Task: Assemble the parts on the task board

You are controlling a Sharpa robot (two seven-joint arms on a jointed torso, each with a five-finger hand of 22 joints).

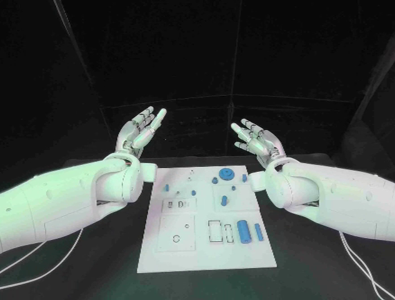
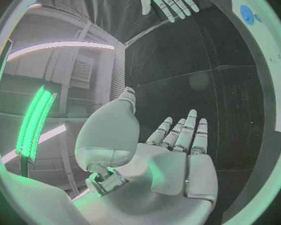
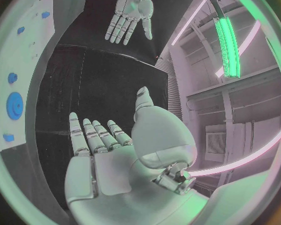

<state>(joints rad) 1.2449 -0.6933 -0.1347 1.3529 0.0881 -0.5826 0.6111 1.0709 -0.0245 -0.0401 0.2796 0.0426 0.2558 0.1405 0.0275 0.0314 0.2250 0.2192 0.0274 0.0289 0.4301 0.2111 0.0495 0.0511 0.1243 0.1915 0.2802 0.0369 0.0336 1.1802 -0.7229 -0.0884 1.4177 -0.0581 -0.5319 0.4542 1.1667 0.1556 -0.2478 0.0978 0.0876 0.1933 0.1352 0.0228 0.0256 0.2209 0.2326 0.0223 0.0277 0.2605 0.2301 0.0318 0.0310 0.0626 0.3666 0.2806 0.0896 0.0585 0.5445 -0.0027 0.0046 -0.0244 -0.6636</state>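
Observation:
The white task board (image 1: pixel 207 250) lies in the middle of the black table. Several blue parts rest on it: a round disc (image 1: pixel 224 173) near its far edge, a long cylinder (image 1: pixel 244 230) and a slimmer bar (image 1: pixel 259 232) toward its near right. My left hand (image 1: pixel 140 132) is raised above the table beyond the board's far left corner, fingers straight and apart, holding nothing. My right hand (image 1: pixel 259 142) is raised beyond the far right corner, also spread and empty. The left wrist view has my left palm (image 2: pixel 178 160) flat, with my right hand (image 2: pixel 165 0) across from it and the disc (image 2: pixel 247 14) at the rim.
Outlined recesses (image 1: pixel 177 232) mark the board's near half. Thin cables (image 1: pixel 355 262) trail over the table beside both arms. The right wrist view has my right palm (image 3: pixel 103 160), the left hand (image 3: pixel 129 15) opposite, and the blue disc (image 3: pixel 15 105) on the board.

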